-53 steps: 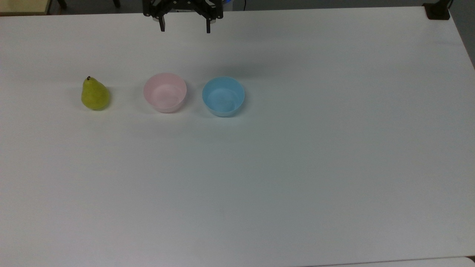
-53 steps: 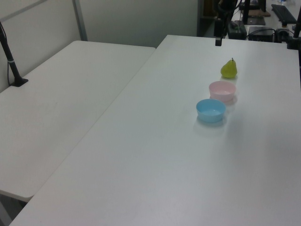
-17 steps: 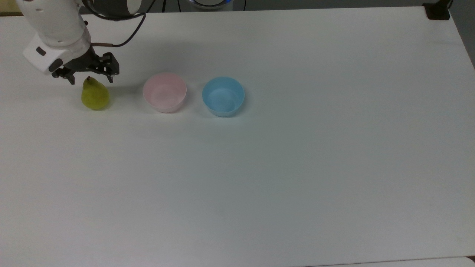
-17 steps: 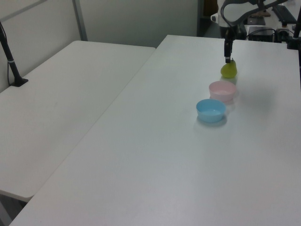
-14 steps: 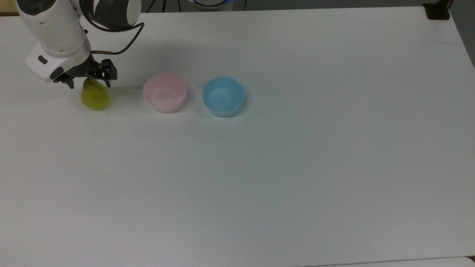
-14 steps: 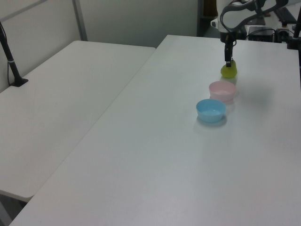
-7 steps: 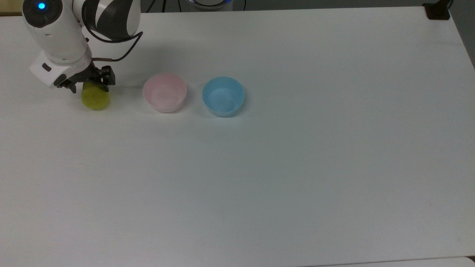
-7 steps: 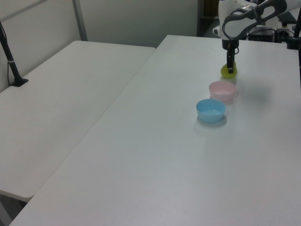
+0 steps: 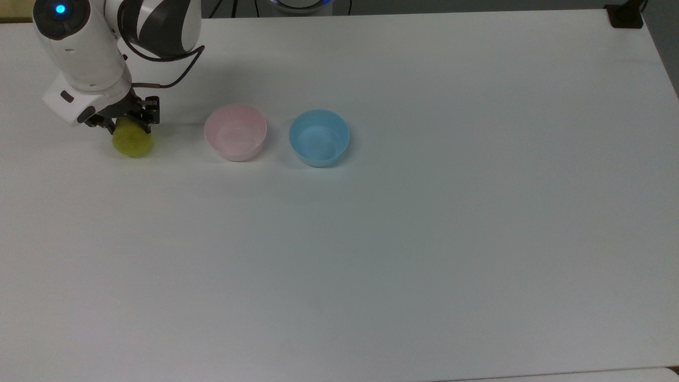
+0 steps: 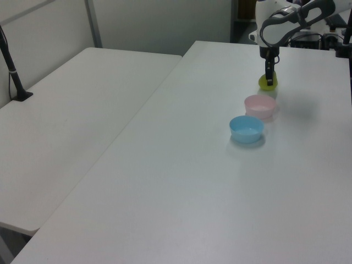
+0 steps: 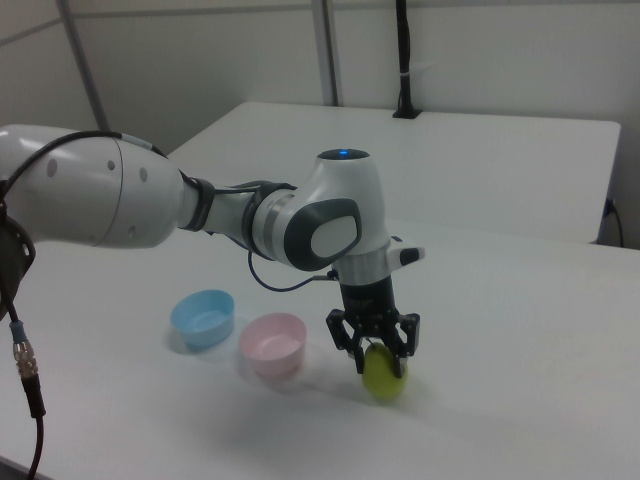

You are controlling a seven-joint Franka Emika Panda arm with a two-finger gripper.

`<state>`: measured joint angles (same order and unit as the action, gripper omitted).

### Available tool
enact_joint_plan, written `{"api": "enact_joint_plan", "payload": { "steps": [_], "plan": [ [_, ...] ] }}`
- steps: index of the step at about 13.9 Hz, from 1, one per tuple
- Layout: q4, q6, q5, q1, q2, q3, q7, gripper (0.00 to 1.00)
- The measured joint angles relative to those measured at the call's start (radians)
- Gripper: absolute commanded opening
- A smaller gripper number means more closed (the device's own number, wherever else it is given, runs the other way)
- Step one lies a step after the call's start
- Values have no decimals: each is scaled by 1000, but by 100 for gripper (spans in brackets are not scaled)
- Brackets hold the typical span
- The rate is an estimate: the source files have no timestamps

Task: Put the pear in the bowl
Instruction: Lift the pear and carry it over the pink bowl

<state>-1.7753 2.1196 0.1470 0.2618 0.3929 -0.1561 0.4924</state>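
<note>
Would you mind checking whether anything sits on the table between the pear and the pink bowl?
Nothing visible does. The pincer is down over the pear, and bare table separates it from the pink bowl. The blue bowl sits beyond the pink one, on the top view's right.

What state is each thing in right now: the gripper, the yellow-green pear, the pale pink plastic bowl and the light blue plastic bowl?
Black two-finger gripper: lowered over the pear, fingers on either side of its upper part.
Yellow-green pear: on the white table, not lifted, top hidden by the gripper.
Pale pink plastic bowl: upright, empty.
Light blue plastic bowl: upright, empty, beside the pink bowl.
</note>
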Motion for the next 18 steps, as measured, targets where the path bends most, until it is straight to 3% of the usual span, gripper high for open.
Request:
{"api": "enact_joint_plan", "payload": {
  "steps": [2,8,18],
  "plan": [
    [1,-13,0,7,-18,0,0,32],
    [5,-247,0,-2,-169,3,-7,32],
    [-55,-327,-18,-215,-206,21,-279,33]
  ]
}}
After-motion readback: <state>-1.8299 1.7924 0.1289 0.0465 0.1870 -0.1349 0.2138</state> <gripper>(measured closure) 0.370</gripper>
